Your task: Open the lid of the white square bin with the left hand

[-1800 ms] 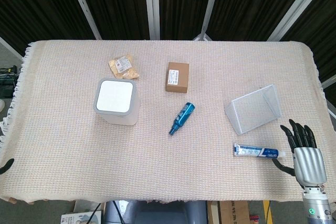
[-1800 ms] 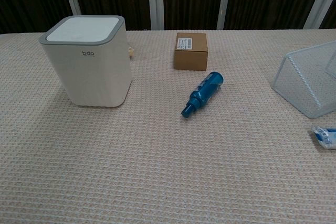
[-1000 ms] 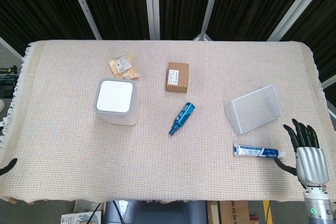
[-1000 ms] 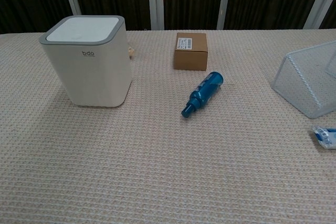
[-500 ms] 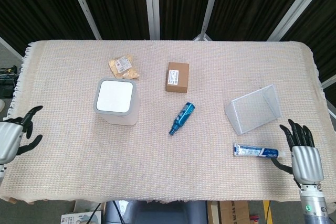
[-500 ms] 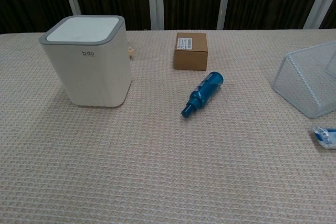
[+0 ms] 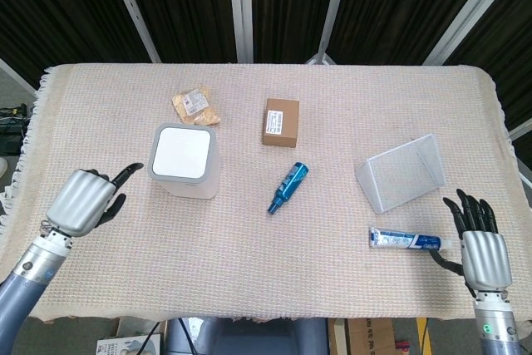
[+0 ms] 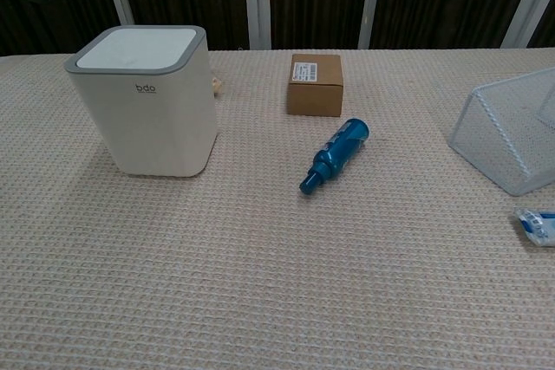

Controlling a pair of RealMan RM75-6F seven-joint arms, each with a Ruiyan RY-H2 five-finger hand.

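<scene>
The white square bin (image 7: 184,160) with a grey rim stands on the left part of the table, its flat white lid (image 8: 137,48) down. My left hand (image 7: 83,199) hovers over the cloth just left of the bin, apart from it and holding nothing. One of its fingertips (image 7: 130,171) points toward the bin's side and the thumb sticks out, while the other fingers bend forward. My right hand (image 7: 482,247) is at the front right corner, fingers spread and empty. The chest view shows neither hand.
A snack packet (image 7: 194,106) lies behind the bin. A brown box (image 7: 281,121) and a blue bottle (image 7: 288,187) are mid-table. A wire mesh basket (image 7: 401,172) lies on its side at the right, with a toothpaste tube (image 7: 407,240) in front of it, beside my right hand.
My left hand has come in from the table's left edge and moved right, close to the bin. The right hand has barely shifted. The bin's lid has stayed down.
</scene>
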